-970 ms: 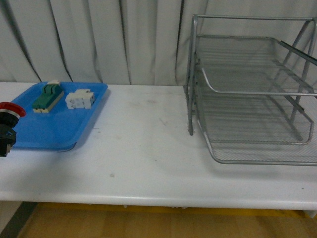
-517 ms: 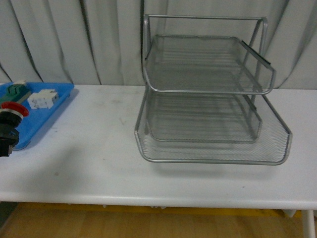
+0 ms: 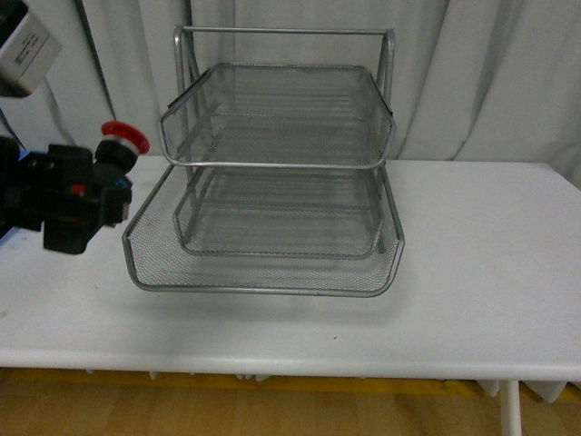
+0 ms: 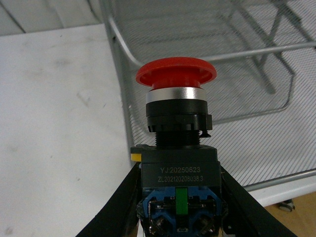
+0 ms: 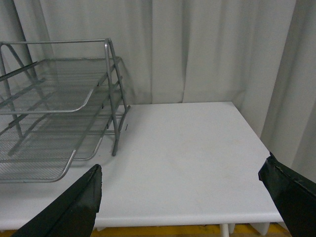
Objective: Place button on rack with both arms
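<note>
The silver wire-mesh rack (image 3: 272, 163) stands on the white table, with its lowest shelf slid out toward me. My left gripper (image 3: 107, 173) is shut on the dark body of the button (image 3: 124, 139). It holds the button above the table, just left of the rack's lowest shelf rim. In the left wrist view the button (image 4: 176, 98) sits between the fingers of the left gripper (image 4: 178, 197), its red cap toward the rack (image 4: 247, 52). My right gripper (image 5: 182, 197) is open and empty over the bare table, with the rack (image 5: 59, 108) to one side. It does not show in the front view.
The white table (image 3: 481, 254) runs right of the rack to its end (image 5: 256, 128). Grey curtains (image 3: 490, 82) hang behind. A white part (image 3: 23, 41) of the left arm shows at the upper left.
The front view has swung right: the rack went from the right to the centre and the blue tray has nearly left the view. My left gripper rose with the button to beside the rack.
</note>
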